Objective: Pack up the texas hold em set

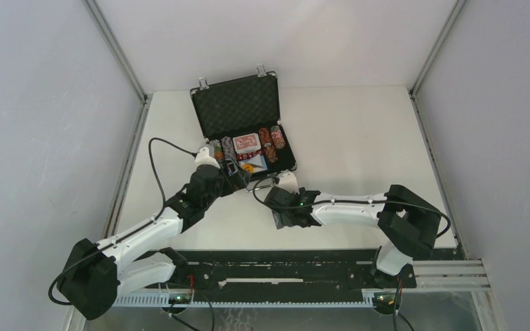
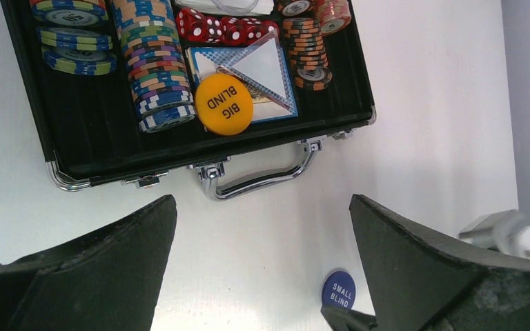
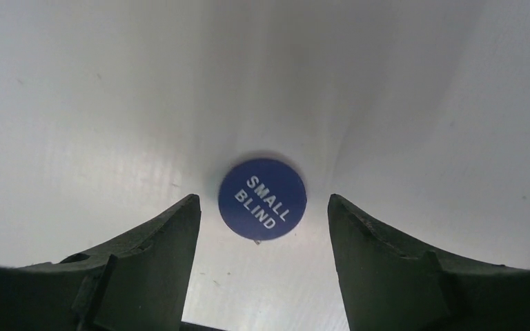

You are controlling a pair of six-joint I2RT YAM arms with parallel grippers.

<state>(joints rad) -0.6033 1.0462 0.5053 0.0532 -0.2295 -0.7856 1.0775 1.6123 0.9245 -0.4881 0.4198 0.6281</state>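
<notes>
Both arms reach from the near edge toward the open briefcase (image 1: 238,107). Beside its handle the left gripper (image 2: 262,207) hovers wide and empty, chips (image 2: 153,69) already packed inside. Spread wide, the right gripper (image 3: 262,205) straddles the small-blind disc (image 3: 262,192) lying loose on the table (image 3: 76,103), likely to grasp it.

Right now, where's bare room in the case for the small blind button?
Bare case floor at the left end, bordered by blue chips, the long chip row and the front wall. Centre is crowded: BIG BLIND button on cards, dice behind.
</notes>
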